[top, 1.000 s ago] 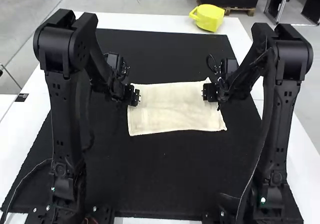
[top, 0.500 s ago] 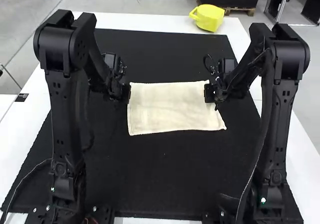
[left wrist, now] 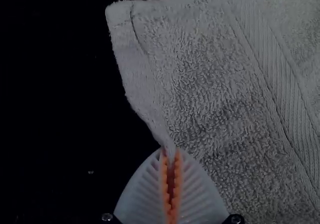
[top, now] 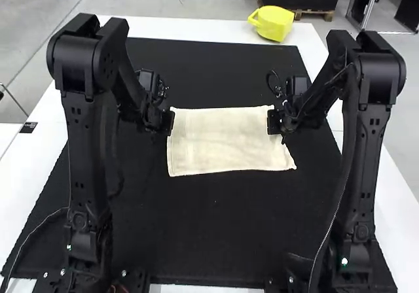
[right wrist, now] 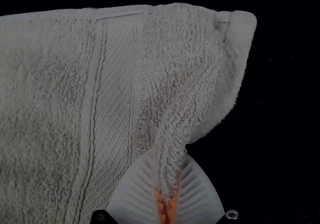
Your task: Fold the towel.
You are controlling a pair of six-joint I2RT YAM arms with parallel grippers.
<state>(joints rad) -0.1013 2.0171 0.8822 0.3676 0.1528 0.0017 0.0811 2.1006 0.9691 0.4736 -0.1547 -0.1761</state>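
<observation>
While one towel (top: 222, 142) lies spread, left gripper (top: 171, 121), right gripper (top: 270, 121) pinch two sides.

Setting: robotics lab, judged from the bench equipment. High view: two black jointed arms, left arm (top: 84, 142) and right arm (top: 371, 142), their upright links nearer the camera than left gripper (top: 170, 121) and right gripper (top: 275, 121). Black mat (top: 216, 234) extends beneath and around both grippers, laid over white table (top: 203, 28). Loose cable (top: 334, 221) runs down beside the right arm, nearer the camera than the right gripper; small lit indicator (top: 344, 261) low on that arm, also nearer than the gripper.
</observation>
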